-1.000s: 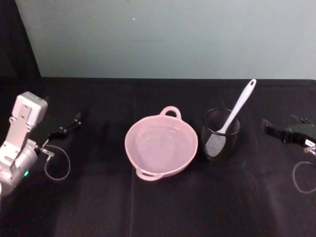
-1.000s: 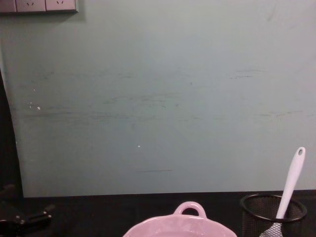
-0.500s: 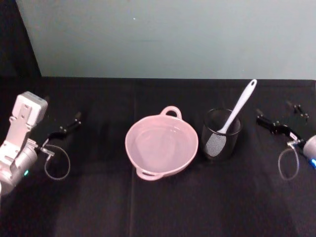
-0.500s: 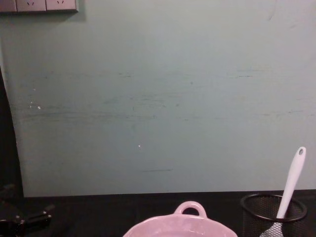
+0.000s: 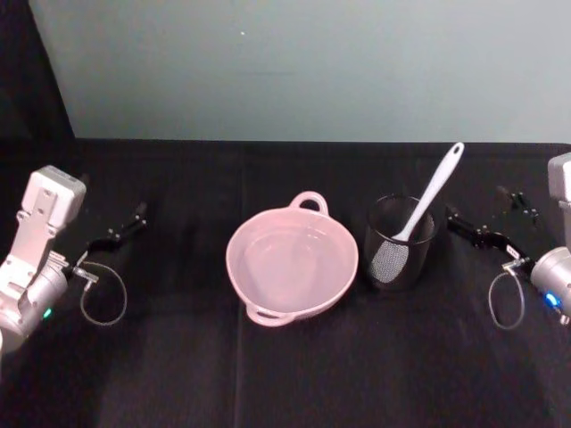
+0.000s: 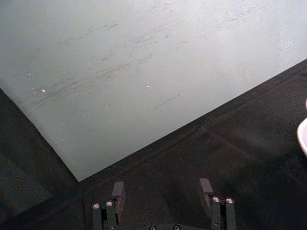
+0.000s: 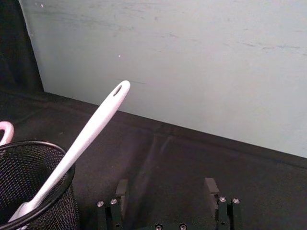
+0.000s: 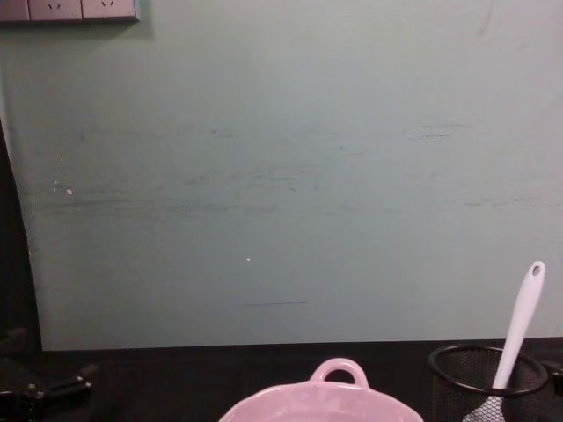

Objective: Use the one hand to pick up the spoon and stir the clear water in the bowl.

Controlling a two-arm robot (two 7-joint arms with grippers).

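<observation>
The pale pink bowl (image 5: 234, 242) sits mid-table with a loop handle at its far rim; the clear water (image 5: 290, 267) in it shows as a faint shine. The white spoon (image 5: 435, 189) stands paddle-down in a black mesh cup (image 5: 399, 263) just right of the bowl, its handle leaning up and to the right. My right gripper (image 5: 475, 201) hovers open a short way right of the cup, apart from the spoon (image 7: 91, 132). Its own wrist view shows the right gripper (image 7: 166, 188) with spread fingers. My left gripper (image 5: 114, 201) rests open at the table's left, nothing in it.
A pale green wall (image 5: 303, 71) closes the back of the black-clothed table (image 5: 294, 374). In the chest view the bowl's handle (image 8: 339, 371) and the mesh cup (image 8: 484, 374) rise from the bottom edge. Cable loops hang by both wrists.
My right gripper has moved left toward the mesh cup and spoon, with its wrist coming into the head view. Left arm, bowl and spoon have stayed put.
</observation>
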